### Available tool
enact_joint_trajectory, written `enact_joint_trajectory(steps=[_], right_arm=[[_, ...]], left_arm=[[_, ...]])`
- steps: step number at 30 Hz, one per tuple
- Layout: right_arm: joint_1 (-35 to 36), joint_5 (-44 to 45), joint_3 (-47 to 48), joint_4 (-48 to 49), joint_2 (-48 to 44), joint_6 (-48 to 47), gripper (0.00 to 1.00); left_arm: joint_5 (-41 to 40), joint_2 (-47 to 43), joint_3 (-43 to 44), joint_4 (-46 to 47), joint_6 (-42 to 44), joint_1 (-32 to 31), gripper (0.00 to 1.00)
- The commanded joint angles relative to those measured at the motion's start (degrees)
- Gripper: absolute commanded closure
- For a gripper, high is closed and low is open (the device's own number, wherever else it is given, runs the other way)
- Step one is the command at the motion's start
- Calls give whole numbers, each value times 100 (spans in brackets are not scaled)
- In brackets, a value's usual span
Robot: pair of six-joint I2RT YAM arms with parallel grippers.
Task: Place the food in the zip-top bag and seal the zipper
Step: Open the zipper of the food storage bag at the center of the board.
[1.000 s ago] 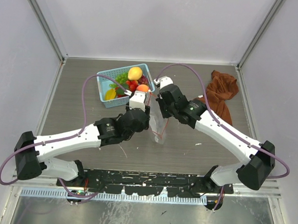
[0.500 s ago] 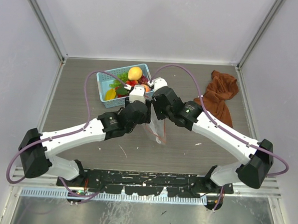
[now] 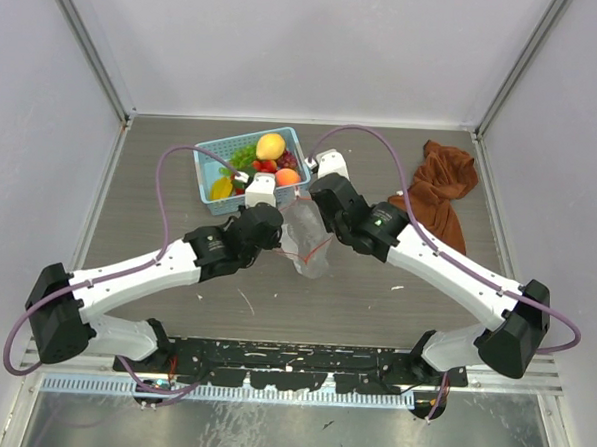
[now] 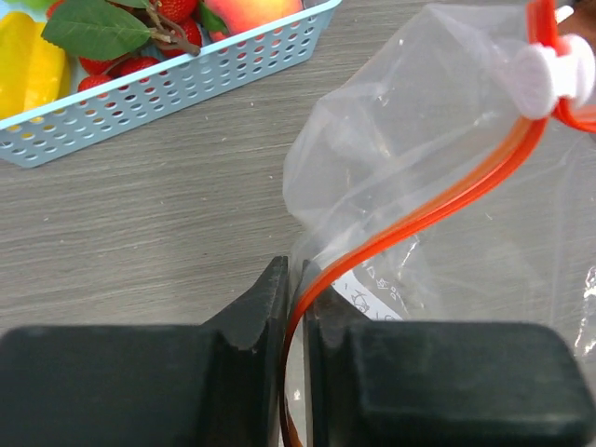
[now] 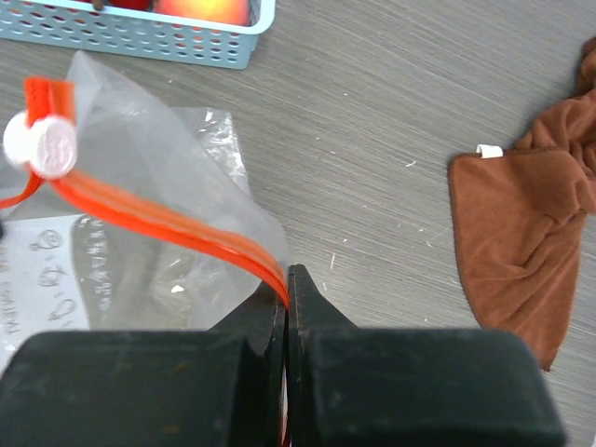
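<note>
**Both grippers are at the bag's mouth beside the fruit basket**

Since a second ago the left gripper (image 4: 296,279) has shifted to the left. The bag (image 3: 307,246), then a narrow fold hanging between the arms, now spreads wider between them.

The left gripper's jaws are closing on the zip strip (image 4: 438,200), which runs up out of them in a curve to the white slider (image 4: 540,79). The right gripper (image 5: 287,279) is clamped on the same strip at its other side, and the strip leads from its tips up to the slider.

The bag hangs between the two grippers over the grey table (image 3: 374,308), just beside the near right corner of the blue basket (image 3: 207,154). Whether it touches the table cannot be told. A white label with print shows through the plastic.

The fruit is in the basket: a yellow-orange fruit (image 3: 271,145), an orange-red peach (image 3: 287,177), strawberries (image 3: 265,167), a yellow piece (image 3: 220,187) and a green leaf (image 4: 98,28).

A brown cloth (image 3: 443,186) lies crumpled at the far right of the table, well apart from the bag.
</note>
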Motion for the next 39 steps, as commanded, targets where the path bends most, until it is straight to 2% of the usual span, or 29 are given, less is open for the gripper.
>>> enact_joint_trajectory(steps=[1, 4, 12, 16, 26, 30, 36, 39], right_arm=[[-21, 743, 25, 40, -191, -112, 100], [-40, 803, 39, 19, -103, -86, 98], [-17, -403, 352, -122, 160, 186, 76], [71, -564, 481, -359, 78, 340, 62], [108, -645, 377, -868, -318, 610, 57], [109, -365, 309, -1084, -402, 589, 65], [-31, 570, 238, -1215, -578, 356, 98], [-210, 984, 219, -1127, -575, 182, 100]], left_arm=[[-146, -367, -38, -83, -29, 52, 93], [-43, -421, -50, -73, 5, 54, 100], [185, -368, 106, 145, -342, 50, 100], [164, -282, 170, 287, -467, 47, 100], [76, -222, 135, 588, -542, 79, 100], [82, -190, 132, 544, -524, 129, 100], [203, -46, -44, 571, -531, 292, 100], [522, 139, -32, 696, -487, 340, 100]])
